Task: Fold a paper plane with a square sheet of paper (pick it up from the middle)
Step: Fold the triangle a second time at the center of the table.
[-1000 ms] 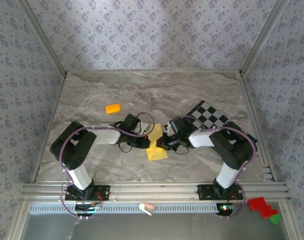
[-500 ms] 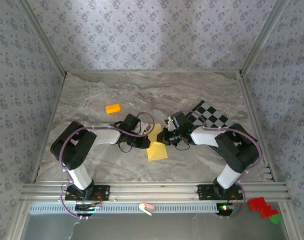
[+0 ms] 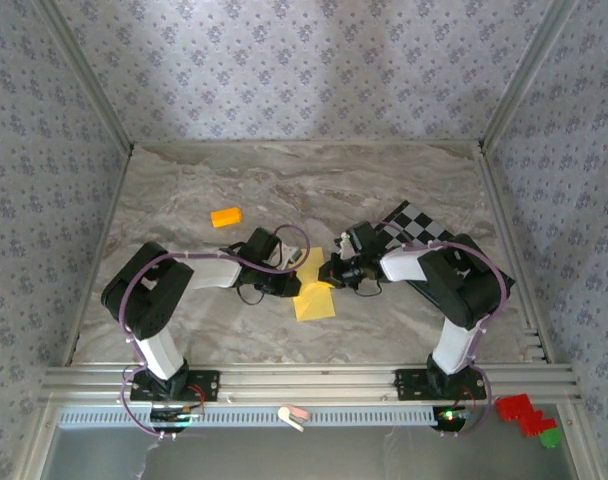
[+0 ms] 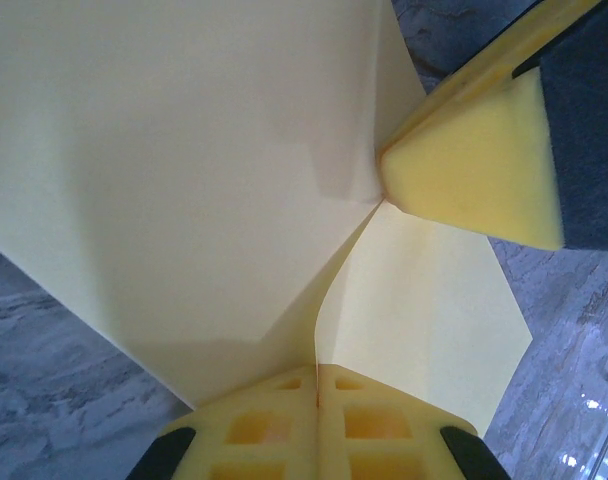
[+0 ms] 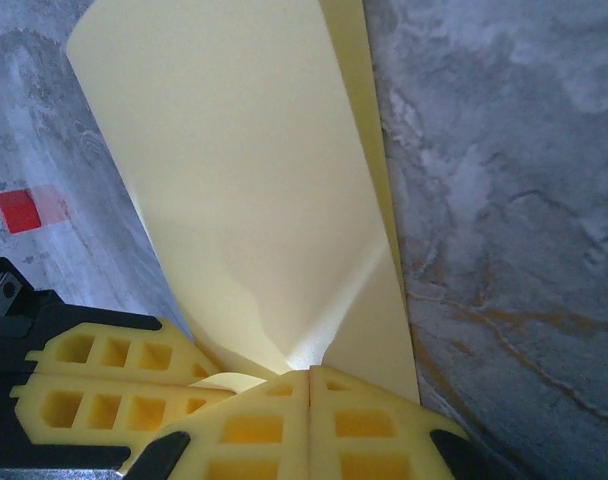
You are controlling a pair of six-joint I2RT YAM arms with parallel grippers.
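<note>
Risk: both grips sit close together on the square sheet of paper [image 3: 315, 296]. If the arms pull apart or twist unevenly, the thin sheet may tear or crease off-line, and a slip would drop it.

Left gripper [image 4: 317, 372]: jaws closed, pinching the paper.

Right gripper [image 5: 311, 374]: jaws closed on the same sheet, just beside the left.

The sheet sits mid-table [image 3: 404, 180], toward the near edge, partly lifted.
</note>
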